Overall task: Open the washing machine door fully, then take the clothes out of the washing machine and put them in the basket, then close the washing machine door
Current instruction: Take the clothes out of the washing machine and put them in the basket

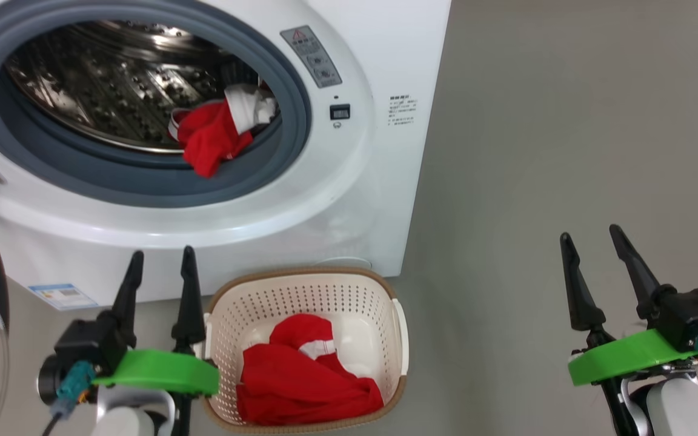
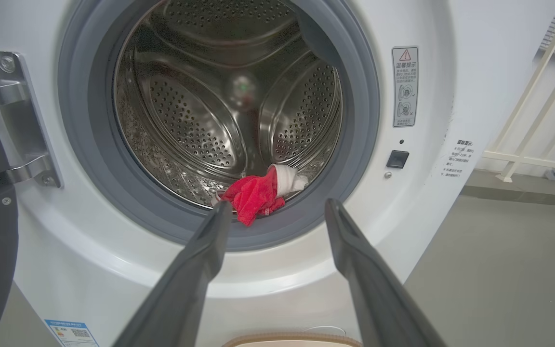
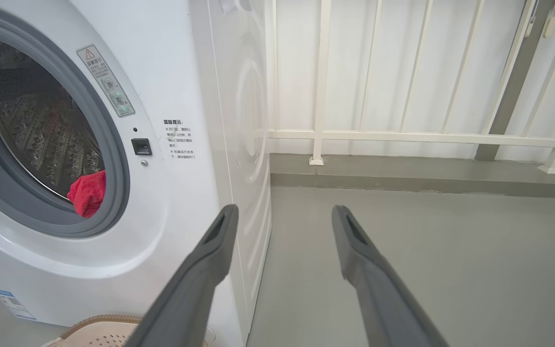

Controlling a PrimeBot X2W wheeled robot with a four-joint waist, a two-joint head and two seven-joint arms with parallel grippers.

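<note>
Left gripper [image 1: 163, 251] and right gripper [image 1: 589, 233] gape empty along the bottom edge. Red clothes [image 1: 211, 138] lie in the upper-left washing machine [image 1: 349, 181] and the bottom-centre basket [image 1: 300, 274].

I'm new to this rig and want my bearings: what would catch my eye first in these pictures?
The bright red garment with white trim, spilling out at the lower right of the open washing machine mouth, stands out first. A second red garment lies in the cream basket on the floor before the machine. The left gripper beside the basket and the right gripper farther right both stand open and empty.
</note>
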